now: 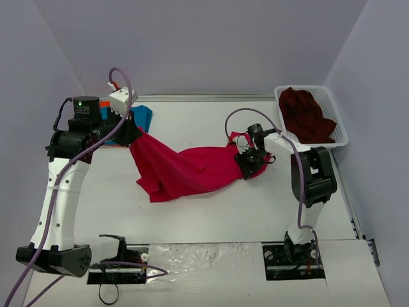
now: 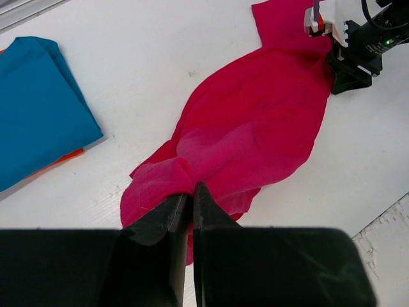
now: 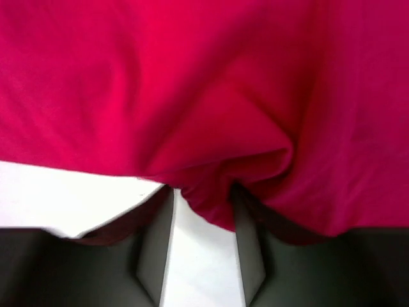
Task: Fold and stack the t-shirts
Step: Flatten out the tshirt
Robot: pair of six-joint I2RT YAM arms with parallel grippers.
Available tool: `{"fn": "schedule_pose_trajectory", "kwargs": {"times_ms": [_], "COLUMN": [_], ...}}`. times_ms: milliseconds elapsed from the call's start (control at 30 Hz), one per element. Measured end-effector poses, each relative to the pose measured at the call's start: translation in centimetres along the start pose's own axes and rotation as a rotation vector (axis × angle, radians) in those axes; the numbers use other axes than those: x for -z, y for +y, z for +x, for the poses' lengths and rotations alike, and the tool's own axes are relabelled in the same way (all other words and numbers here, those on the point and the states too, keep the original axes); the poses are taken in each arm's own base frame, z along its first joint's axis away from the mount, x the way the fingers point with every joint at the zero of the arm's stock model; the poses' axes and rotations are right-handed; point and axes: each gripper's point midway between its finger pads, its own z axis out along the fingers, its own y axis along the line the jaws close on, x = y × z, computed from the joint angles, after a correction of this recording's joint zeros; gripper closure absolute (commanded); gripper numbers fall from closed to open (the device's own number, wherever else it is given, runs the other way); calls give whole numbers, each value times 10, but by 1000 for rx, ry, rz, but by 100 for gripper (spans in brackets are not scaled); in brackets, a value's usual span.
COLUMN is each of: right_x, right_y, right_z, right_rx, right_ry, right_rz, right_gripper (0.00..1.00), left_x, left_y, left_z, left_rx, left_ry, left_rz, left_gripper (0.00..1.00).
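Observation:
The crimson-pink t-shirt (image 1: 192, 169) lies stretched across the table's middle. My left gripper (image 1: 132, 137) is shut on its left corner and holds that corner lifted; the pinch shows in the left wrist view (image 2: 190, 192) on the crimson-pink t-shirt (image 2: 255, 121). My right gripper (image 1: 250, 161) sits at the shirt's right end, jaws apart, with a hanging fold of the crimson-pink t-shirt (image 3: 211, 201) between its fingertips. The blue t-shirt (image 2: 35, 109) lies folded at the back left on the orange t-shirt (image 2: 61, 160). The dark maroon t-shirt (image 1: 308, 115) lies in the basket.
The white mesh basket (image 1: 335, 109) stands at the table's back right corner. The right arm (image 2: 354, 48) shows at the top right of the left wrist view. The left arm's upright link rises at the left table edge.

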Motion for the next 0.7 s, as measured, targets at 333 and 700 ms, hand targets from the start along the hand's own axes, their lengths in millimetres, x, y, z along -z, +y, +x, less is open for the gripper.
{"fn": "schedule_pose_trajectory", "kwargs": {"times_ms": [333, 700], "right_x": [3, 126], "right_y": [-14, -104], "right_z": [5, -26], "right_rx": [2, -107], "right_ry": [27, -189], "right_rz": [75, 258], "right_gripper": [100, 100], "left_x": [10, 57], "left_y": [14, 68], "left_z": [4, 20], "left_rx": [1, 58], "left_ry": [3, 22], "left_rz": [-53, -282], "left_gripper": [98, 98]}}
